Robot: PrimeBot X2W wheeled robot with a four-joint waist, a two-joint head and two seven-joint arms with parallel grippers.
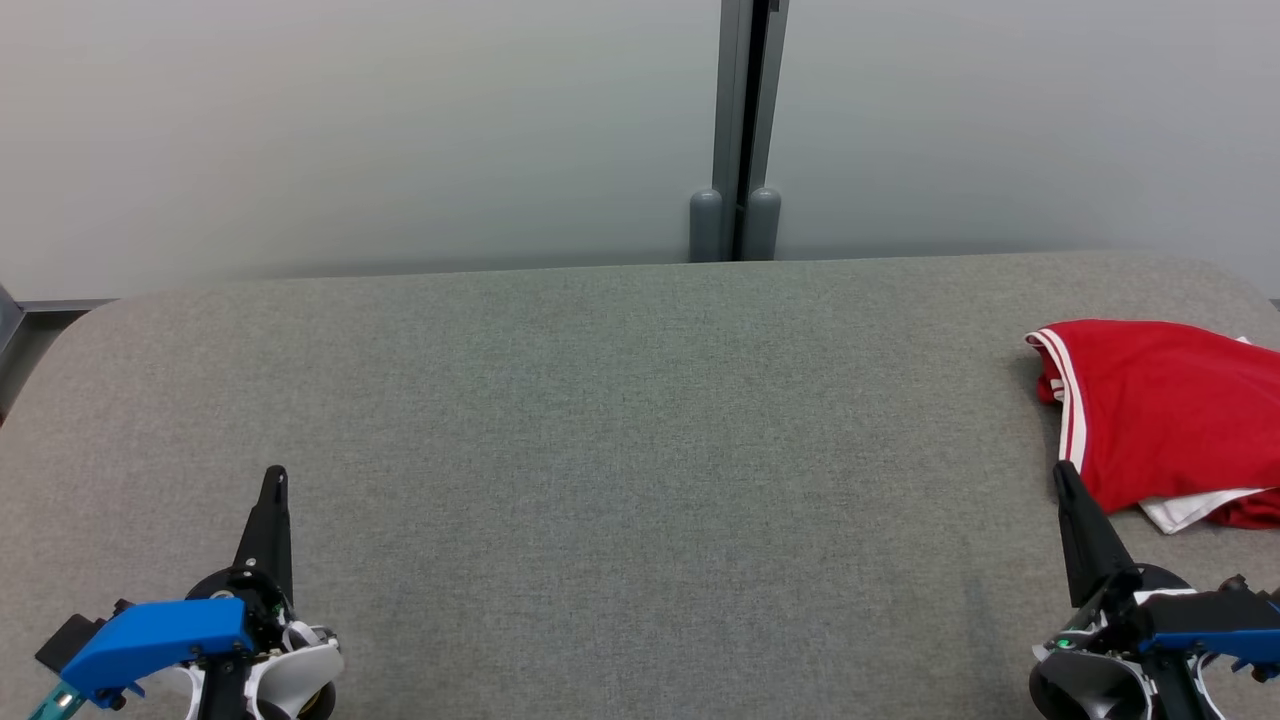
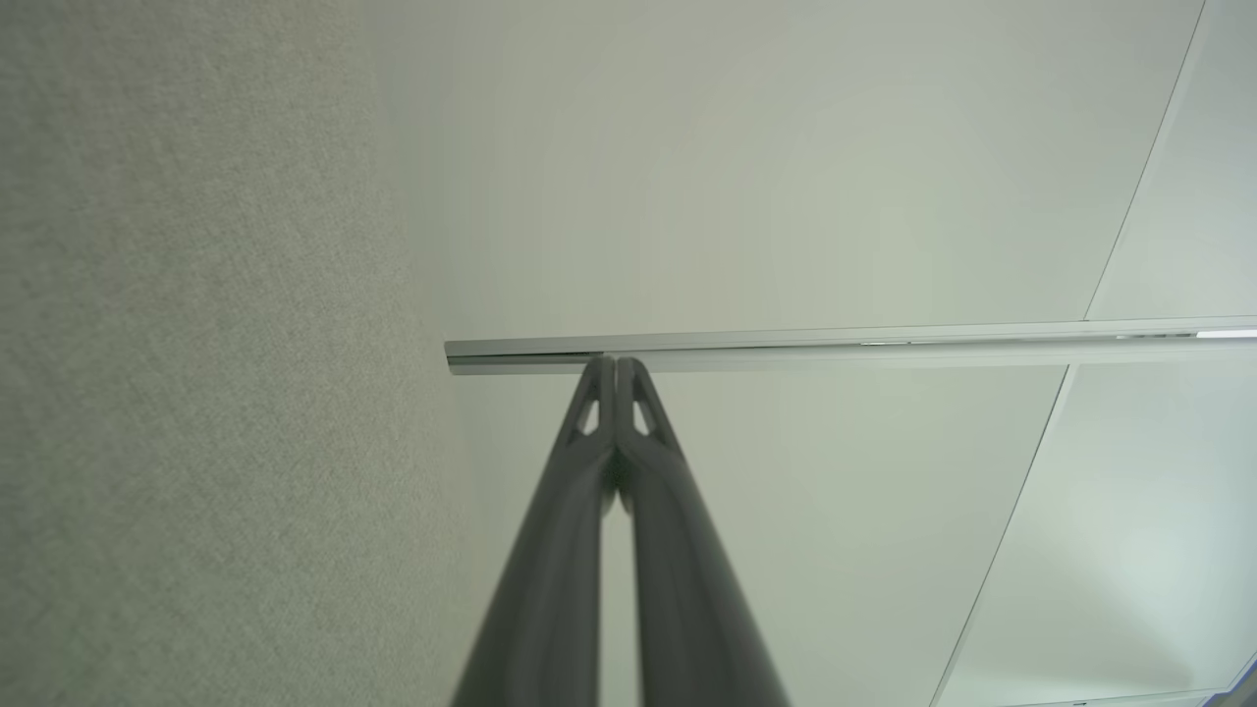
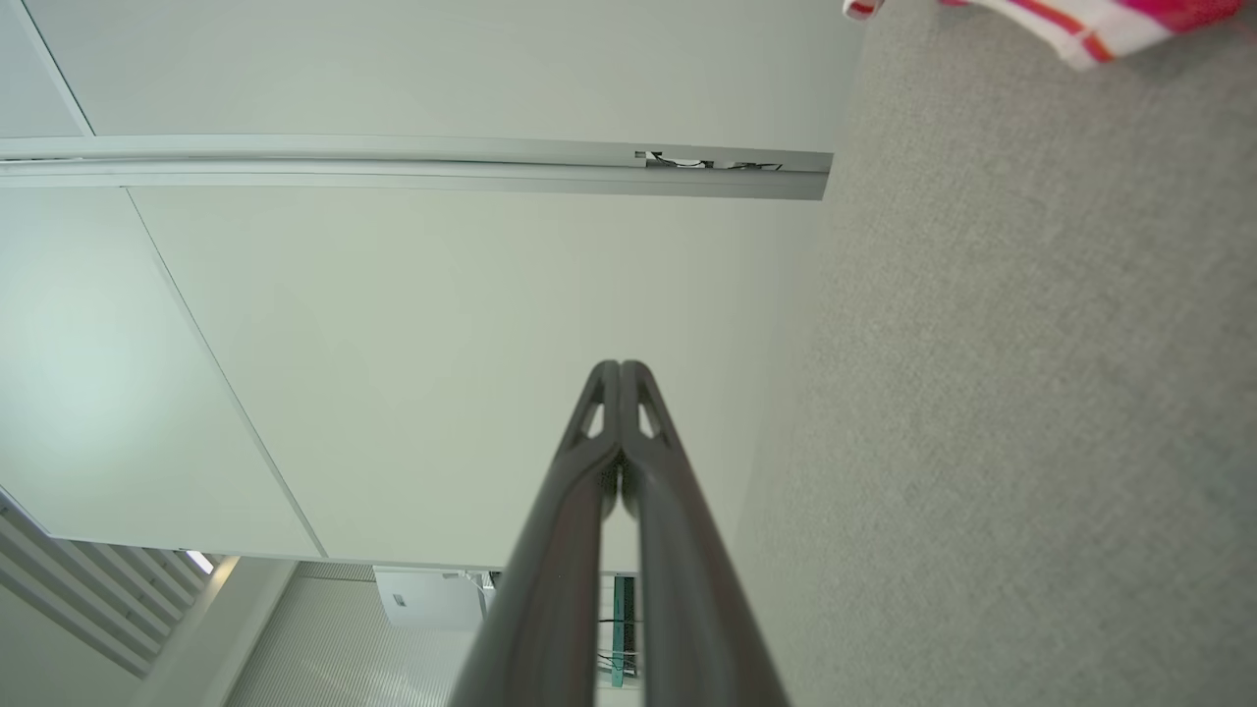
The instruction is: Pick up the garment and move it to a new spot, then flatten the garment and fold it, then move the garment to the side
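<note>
left hand (image 1: 274, 478): closed, fingers pressed tip to tip, gripping nothing, over the table (image 1: 640, 400), well left of the post (image 1: 737, 130) and nearer the robot. right hand (image 1: 1062, 472): same, closed and empty, well right of the post, tip just beside the near-left corner of the garment (image 1: 1165, 405); touching or not, can't tell. The garment lies far right of the post at the table's right end, partly cut off by the frame. It's red with white stripe trim on the left hem, and a white layer pokes out underneath at the near edge. It sits as a loose stack, edges not squared, some wrinkles. Step in hand: unclear. This fits a heap waiting for pickup or a rough fold already parked aside, so I'd call no move off this. Soft cloth, likely slumps when lifted.
</note>
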